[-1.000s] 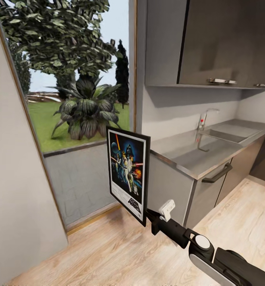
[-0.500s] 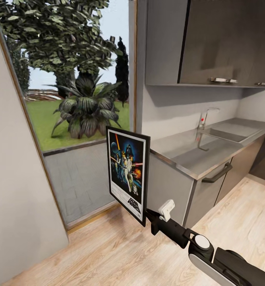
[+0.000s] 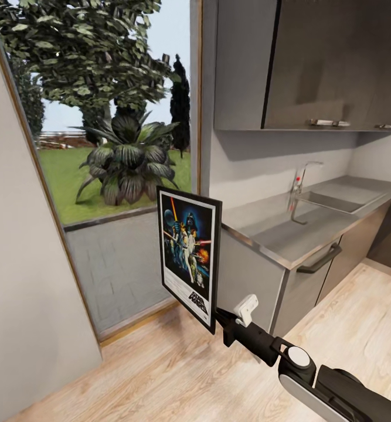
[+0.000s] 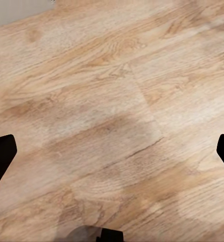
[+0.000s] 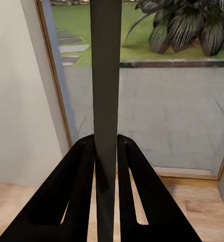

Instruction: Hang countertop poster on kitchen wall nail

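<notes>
Nothing has moved between the arm and its load since a second ago — only the view has drifted slightly, the garden plant and tap sitting a touch differently in the picture. Nearest, the right gripper (image 3: 218, 319) reaches up from the lower right of the head view, its two black fingers (image 5: 79, 186) pressed flat against both faces of the poster (image 3: 189, 255) at its lower edge. The Star Wars poster stands upright in the air above the wooden floor (image 3: 177, 375), clear of the kitchen countertop (image 3: 289, 225), which lies just beyond it with its sink (image 3: 336, 199) and chrome tap (image 3: 301, 176). In its wrist view the left gripper (image 4: 112, 151) hangs wide open over bare boards — holding nothing. Farther back, a tall window (image 3: 113, 117) shows the plant (image 3: 128, 164) and trees, with dark upper cabinets (image 3: 330, 58) to its right.
</notes>
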Tool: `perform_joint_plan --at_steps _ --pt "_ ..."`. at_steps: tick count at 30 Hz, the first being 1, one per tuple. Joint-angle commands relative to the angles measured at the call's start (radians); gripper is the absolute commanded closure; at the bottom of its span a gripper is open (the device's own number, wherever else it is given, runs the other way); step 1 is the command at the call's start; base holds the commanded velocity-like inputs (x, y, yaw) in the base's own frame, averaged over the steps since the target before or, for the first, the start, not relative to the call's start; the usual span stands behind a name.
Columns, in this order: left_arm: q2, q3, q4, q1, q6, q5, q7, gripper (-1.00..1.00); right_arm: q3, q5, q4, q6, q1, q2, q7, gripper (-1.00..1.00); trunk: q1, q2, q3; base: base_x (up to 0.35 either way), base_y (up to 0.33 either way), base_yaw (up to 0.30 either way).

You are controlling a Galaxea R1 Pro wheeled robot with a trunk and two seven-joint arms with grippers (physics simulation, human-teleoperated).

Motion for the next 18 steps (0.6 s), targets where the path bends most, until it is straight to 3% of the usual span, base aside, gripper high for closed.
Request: perform_joint_plan --at_steps 1,18 --pt "-0.001 0.004 -0.001 0.0 -0.001 0.0 -0.007 -1.0 0.004 -0.013 0.0 -0.007 -0.002 -0.001 0.002 1.0 -0.004 0.007 0.002 0.0 0.0 0.0" --pt "-0.001 0.004 -0.001 0.0 -0.001 0.0 -0.007 -1.0 -0.002 -0.013 -0.004 -0.007 -0.002 -0.001 0.001 1.0 -0.069 0.126 0.047 0.0 0.0 0.0"
